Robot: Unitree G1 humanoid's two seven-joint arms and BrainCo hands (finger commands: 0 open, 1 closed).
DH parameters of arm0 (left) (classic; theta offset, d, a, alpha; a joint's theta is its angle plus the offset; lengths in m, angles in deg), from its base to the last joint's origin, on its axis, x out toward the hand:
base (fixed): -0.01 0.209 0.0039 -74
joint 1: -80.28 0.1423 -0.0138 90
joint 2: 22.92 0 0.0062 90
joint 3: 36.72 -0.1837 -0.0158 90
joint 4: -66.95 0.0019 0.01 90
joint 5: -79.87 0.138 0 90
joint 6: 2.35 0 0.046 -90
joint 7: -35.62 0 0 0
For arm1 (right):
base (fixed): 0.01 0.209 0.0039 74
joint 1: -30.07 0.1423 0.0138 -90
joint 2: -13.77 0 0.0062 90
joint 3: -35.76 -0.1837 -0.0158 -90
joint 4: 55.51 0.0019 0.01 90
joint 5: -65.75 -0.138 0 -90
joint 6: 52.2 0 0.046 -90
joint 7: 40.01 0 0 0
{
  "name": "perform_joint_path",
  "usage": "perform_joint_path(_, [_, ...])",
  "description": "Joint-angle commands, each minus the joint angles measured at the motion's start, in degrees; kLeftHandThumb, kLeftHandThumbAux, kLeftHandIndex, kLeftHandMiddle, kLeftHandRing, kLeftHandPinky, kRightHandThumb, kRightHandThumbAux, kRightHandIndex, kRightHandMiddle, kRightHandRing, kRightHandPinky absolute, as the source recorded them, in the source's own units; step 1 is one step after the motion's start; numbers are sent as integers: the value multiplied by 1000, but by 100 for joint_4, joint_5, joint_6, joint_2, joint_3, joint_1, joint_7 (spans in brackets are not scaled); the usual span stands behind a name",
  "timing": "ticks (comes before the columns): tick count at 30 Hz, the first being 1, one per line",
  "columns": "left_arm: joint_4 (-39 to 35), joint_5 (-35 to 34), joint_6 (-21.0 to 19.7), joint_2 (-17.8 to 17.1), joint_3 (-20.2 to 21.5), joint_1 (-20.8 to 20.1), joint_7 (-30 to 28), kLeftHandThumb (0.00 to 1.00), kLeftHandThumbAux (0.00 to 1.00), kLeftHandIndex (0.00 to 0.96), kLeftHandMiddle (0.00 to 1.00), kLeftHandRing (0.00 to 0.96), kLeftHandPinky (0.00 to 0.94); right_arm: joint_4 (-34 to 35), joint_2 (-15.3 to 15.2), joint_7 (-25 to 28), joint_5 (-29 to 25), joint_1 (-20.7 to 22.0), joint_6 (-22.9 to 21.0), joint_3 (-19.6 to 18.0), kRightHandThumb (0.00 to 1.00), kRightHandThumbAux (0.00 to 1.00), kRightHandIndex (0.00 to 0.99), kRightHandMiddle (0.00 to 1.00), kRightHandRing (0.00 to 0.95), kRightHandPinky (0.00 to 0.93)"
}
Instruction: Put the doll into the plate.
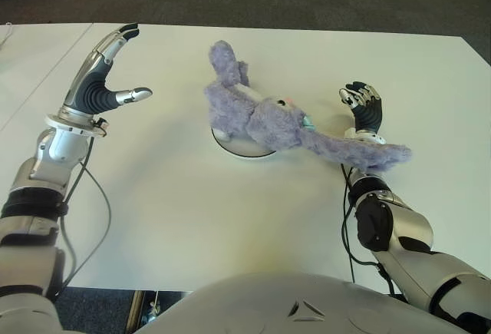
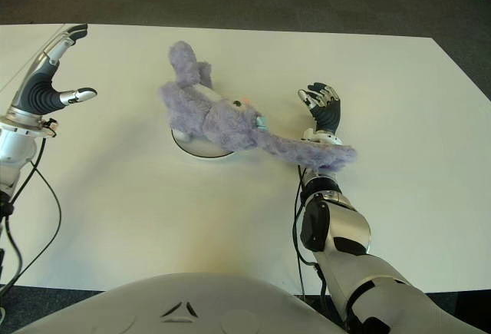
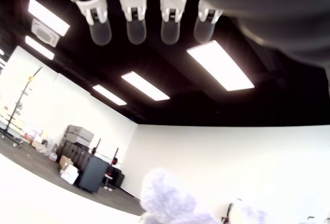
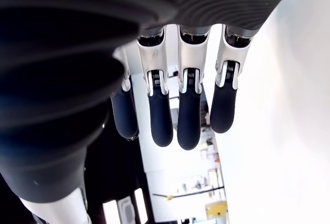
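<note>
Your doll (image 1: 265, 119), a purple plush animal, lies across the white plate (image 1: 244, 147) near the middle of the white table (image 1: 192, 211). Its body covers most of the plate, so you see only the near rim. Its long axis runs from the far left to the near right: one fuzzy end sticks up and away toward the far side, and a long floppy limb trails off the plate to the right. The tip of that limb drapes over the wrist of your right arm. Your right hand (image 1: 363, 106) shows just right of the doll, beyond the limb's tip, palm facing left with its fingers (image 4: 161, 118) partly curled but spaced apart, and it holds nothing. Your left hand (image 1: 103, 73) is raised well to the left of the plate, fingers stretched out and thumb spread, also empty. A black cable (image 1: 98, 219) loops beside your left forearm.
</note>
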Motion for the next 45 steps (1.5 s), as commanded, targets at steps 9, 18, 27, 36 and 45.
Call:
perform_joint_path(9, [3370,612,-1285,2091,-238,-1829,1026,0,412,0,0,0,0,-852,716,-34,-151,-1298,-482,-40,91,824,331,354,370,371])
perform_joint_path(18, [3910,-285,-2502,2918,547,-2042,218,0,477,0,0,0,0,-854,678,-32,-132,-1322,-482,-12,60,826,339,366,377,354])
perform_joint_path(27, [3901,-275,-2613,3291,616,-1830,-13,0,481,0,0,0,0,-845,681,-34,-181,-1336,-439,-46,44,815,331,370,380,345])
perform_joint_path(36, [3943,-427,-2682,3977,781,-1367,-219,0,475,0,0,0,0,-856,649,-45,-129,-1357,-473,-6,52,808,335,361,373,323])
perform_joint_path(45, [3948,-797,-2405,4242,1231,-846,-375,0,497,0,0,0,0,-847,640,63,-239,-1372,-484,-98,73,805,340,358,359,298])
